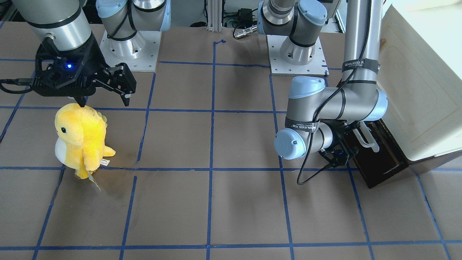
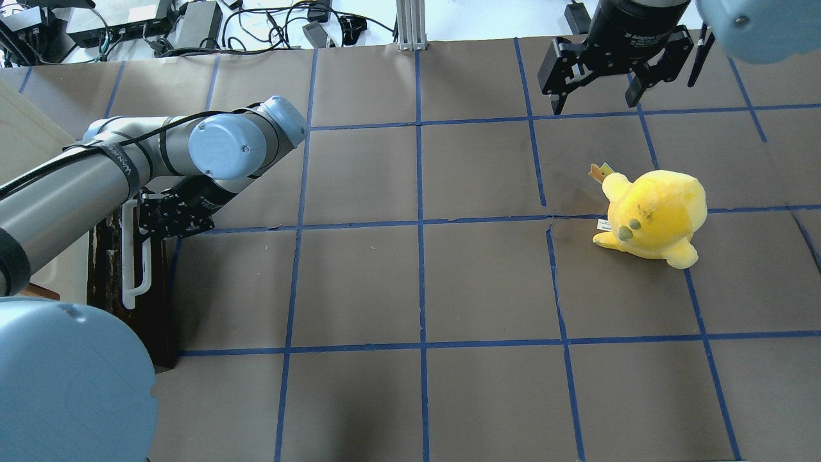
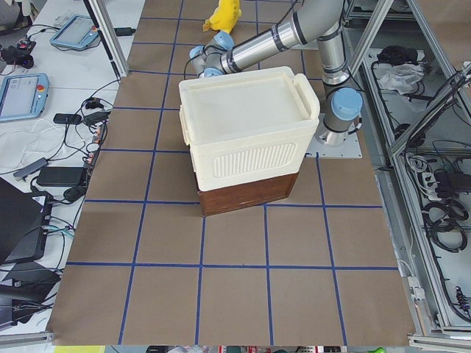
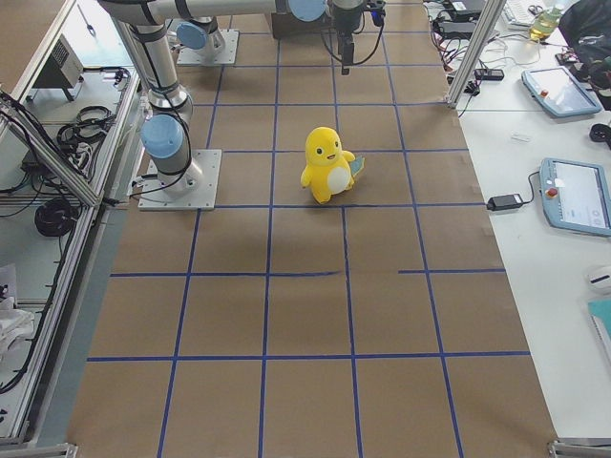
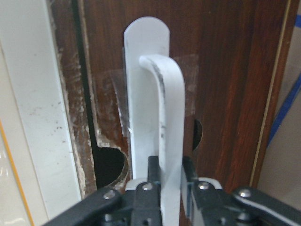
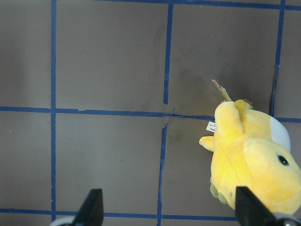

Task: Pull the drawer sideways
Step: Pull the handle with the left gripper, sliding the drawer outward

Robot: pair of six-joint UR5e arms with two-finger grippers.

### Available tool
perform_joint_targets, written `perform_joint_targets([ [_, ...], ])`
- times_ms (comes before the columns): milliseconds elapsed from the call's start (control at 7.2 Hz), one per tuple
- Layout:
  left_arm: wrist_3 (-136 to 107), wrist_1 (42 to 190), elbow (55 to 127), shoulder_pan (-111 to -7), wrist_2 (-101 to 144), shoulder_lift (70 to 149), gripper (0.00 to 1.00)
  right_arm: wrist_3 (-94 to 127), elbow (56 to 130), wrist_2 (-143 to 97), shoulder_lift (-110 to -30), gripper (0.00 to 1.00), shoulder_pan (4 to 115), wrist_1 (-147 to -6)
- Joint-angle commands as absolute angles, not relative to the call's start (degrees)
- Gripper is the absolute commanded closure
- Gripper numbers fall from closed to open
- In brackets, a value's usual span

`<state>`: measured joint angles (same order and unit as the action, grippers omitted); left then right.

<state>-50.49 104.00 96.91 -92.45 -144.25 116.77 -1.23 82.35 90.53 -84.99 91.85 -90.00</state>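
Observation:
The dark brown wooden drawer [image 1: 384, 160] sits at the foot of the cream cabinet [image 1: 415, 90], at the table's end on my left side. Its white bar handle [image 5: 162, 117] runs along the drawer front [image 5: 221, 84]. My left gripper [image 5: 170, 181] is shut on that handle, with one finger on each side of the bar. The overhead view shows the same hold, left gripper [image 2: 151, 221] on handle [image 2: 131, 256]. My right gripper [image 2: 594, 102] hangs open above the table with nothing between its fingers.
A yellow plush toy [image 1: 81, 137] stands on the brown paper table just in front of my right gripper [image 1: 104, 100]. Blue tape lines grid the table. Both arm bases are bolted along the robot's edge. Cables and devices lie beyond the far edge.

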Motion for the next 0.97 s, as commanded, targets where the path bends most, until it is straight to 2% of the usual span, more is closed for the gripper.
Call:
perform_joint_targets([
  [0,-49.4,103.8,96.2,-92.4,-144.4,116.9,0.84,-1.2,82.4,90.5,-85.0,0.00,91.8,-90.0],
  [833,-48.6,103.8,95.1,-92.5,-142.7,117.8,0.84,-1.2,82.4,90.5,-85.0,0.00,91.8,-90.0],
])
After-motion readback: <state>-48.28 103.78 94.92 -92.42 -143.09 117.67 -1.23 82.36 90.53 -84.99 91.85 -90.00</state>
